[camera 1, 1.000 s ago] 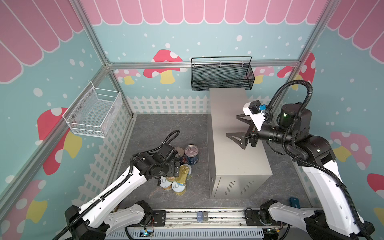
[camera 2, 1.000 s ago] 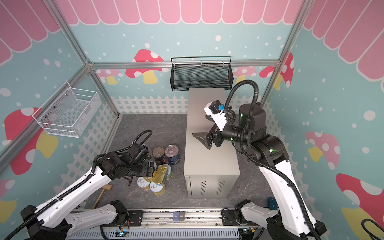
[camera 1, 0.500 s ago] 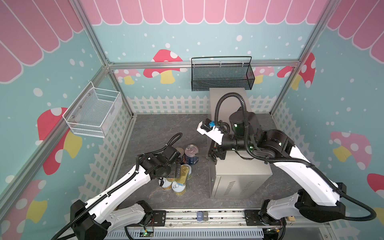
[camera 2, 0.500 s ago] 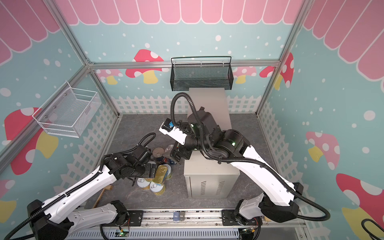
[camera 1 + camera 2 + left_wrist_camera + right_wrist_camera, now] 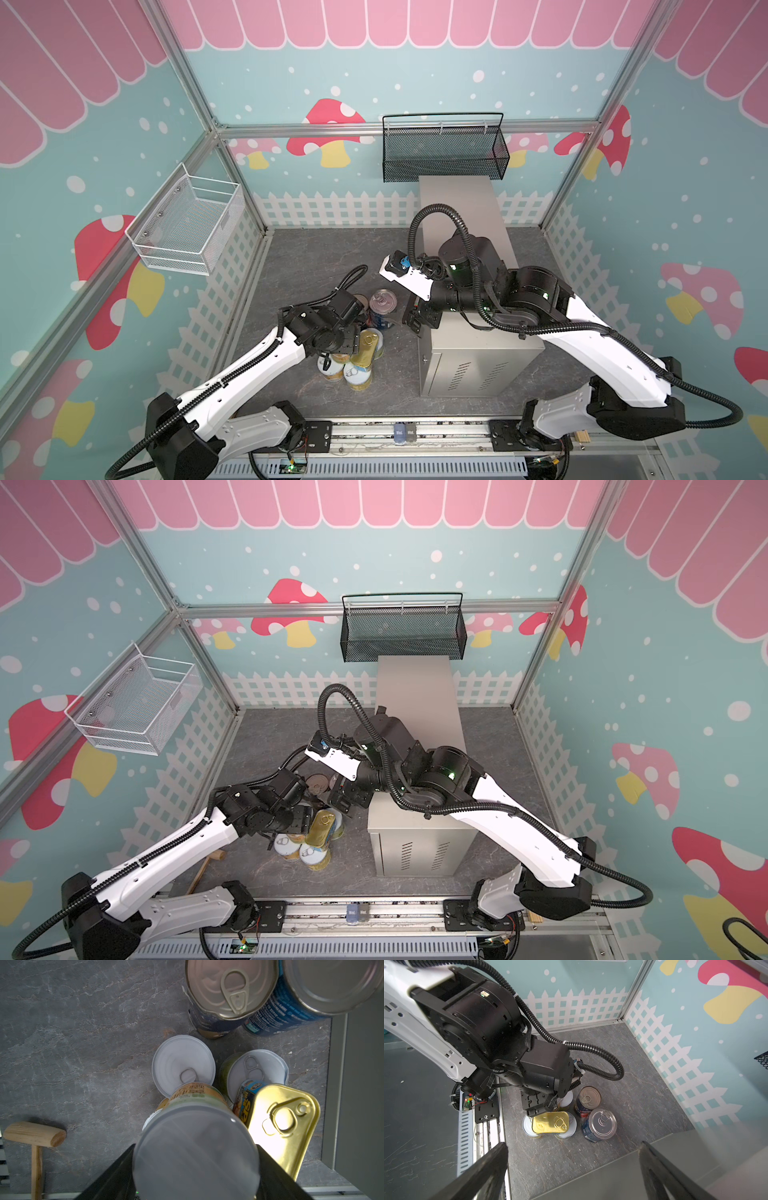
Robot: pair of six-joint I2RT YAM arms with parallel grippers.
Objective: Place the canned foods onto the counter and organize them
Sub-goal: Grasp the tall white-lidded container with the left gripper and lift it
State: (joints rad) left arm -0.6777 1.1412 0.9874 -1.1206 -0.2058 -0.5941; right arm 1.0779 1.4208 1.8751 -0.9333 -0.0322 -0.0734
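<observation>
Left wrist view: left pincer (image 5: 195,1159) was closing on a yellow-labelled can (image 5: 194,1126) beside the gold tin (image 5: 284,1124); lifting vertically seemed safest; right pincer (image 5: 573,1145) gaped.

robot test cell in play-set decor. aluminium frame (image 5: 270,132); printed wall panels (image 5: 415,70): mushrooms, pink awning, picket fence; slate-look floor (image 5: 316,257); left arm (image 5: 257,365) and right arm (image 5: 602,349) on a near-edge rail (image 5: 365,434); white wire basket (image 5: 187,228), left wall; black mesh basket (image 5: 444,153), far wall; beige metal cabinet (image 5: 457,199) on floor.
</observation>
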